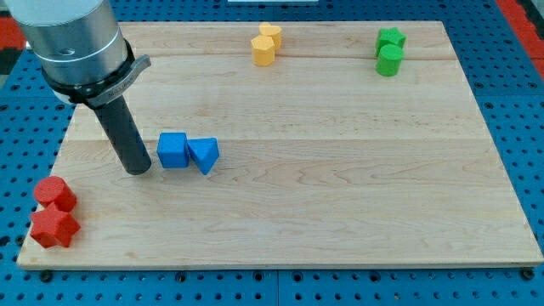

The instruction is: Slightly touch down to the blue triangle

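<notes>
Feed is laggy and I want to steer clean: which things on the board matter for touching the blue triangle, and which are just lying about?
In the job:
- blue triangle
- my tip, at the view's left of the blue cube

Lying about:
- blue cube, touching the triangle's left side, between it and my tip
- two yellow blocks
- two green blocks
- two red blocks

Tip [137, 170] just left of cube [172, 150]; triangle [204, 155] touching cube's right.
</notes>
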### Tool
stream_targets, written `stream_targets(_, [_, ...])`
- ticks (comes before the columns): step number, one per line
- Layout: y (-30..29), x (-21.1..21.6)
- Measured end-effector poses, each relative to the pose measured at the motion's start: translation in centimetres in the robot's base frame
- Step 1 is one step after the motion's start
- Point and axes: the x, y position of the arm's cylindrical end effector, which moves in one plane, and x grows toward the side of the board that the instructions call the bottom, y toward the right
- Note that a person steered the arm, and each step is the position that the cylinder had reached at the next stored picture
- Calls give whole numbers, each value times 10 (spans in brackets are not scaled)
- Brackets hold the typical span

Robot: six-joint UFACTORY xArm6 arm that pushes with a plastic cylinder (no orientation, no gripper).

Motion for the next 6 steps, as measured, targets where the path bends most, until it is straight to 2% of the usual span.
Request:
stream_targets(1, [0, 5])
stream_targets(2, [46, 22])
stream_targets(3, [95, 11])
stream_targets(5, [112, 9])
stream_targets(6, [98, 35])
